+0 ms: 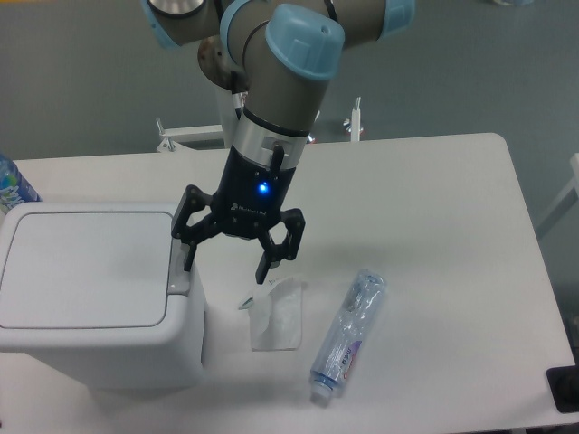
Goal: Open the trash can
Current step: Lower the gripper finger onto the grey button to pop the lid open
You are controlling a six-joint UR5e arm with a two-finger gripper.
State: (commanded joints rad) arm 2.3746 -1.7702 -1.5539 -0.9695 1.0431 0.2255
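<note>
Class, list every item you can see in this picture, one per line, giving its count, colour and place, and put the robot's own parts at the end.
White boxy plastic trash can: one, white with a small grey push-button tab on its right edge, lid shut, table's left front.
Clear plastic water bottle with blue label: one, lying on its side, front centre-right.
Clear crumpled plastic bag: one, flat on the table between the can and the lying bottle.
Blue-labelled bottle: one, partly cut off at the left edge, behind the can.
White table: one, under everything.
Black pincer: one, open, one finger over the grey tab.
Grey and light blue arm: one, reaching in from the top.
</note>
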